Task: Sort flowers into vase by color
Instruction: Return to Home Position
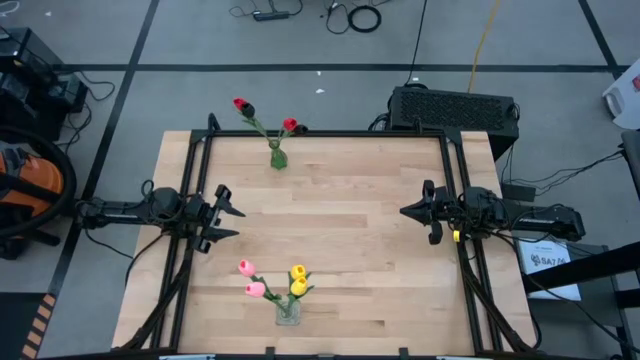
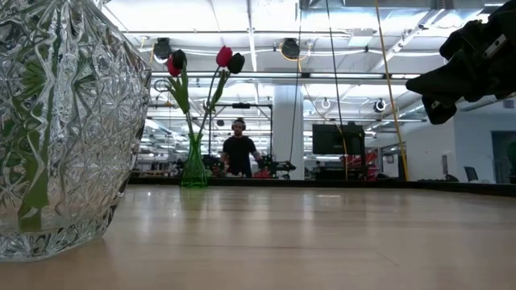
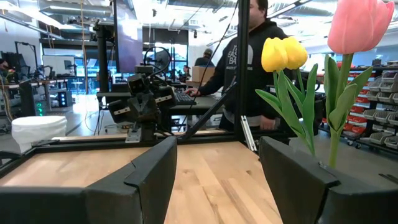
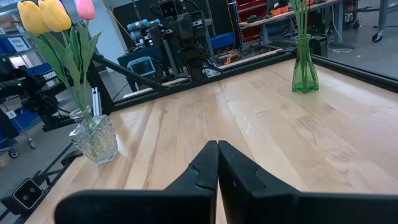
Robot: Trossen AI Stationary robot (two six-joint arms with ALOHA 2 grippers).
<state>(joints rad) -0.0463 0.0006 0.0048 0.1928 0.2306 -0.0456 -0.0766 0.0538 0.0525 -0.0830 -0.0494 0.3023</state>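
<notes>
Pink and yellow fake tulips [image 1: 256, 289] on thin green stems, standing in a small clear cut-glass vase [image 1: 288, 312] by the middle of the near edge of the pale wooden surface [image 1: 350, 250]. Red and dark maroon fake tulips [image 1: 241, 104] in a slim green glass vase [image 1: 277, 157] by the far edge. Smooth little cup-shaped heads, long pointy leaves. Bumpy, sparkly glass on the clear vase; plain smooth glass on the green one, thin at the neck and wide at the foot. No loose flower seen anywhere on the wood, so most likely all sorted, with both arms already drawn back. Left pincer [image 1: 232, 212] by the left edge, fingers [image 3: 146, 177] spread wide, holding nothing. Right pincer [image 1: 406, 211] by the right edge, fingers pressed tight together, holding nothing. Next move, at a guess: keep both arms still by the side edges, and bump no vase or tall stem.
</notes>
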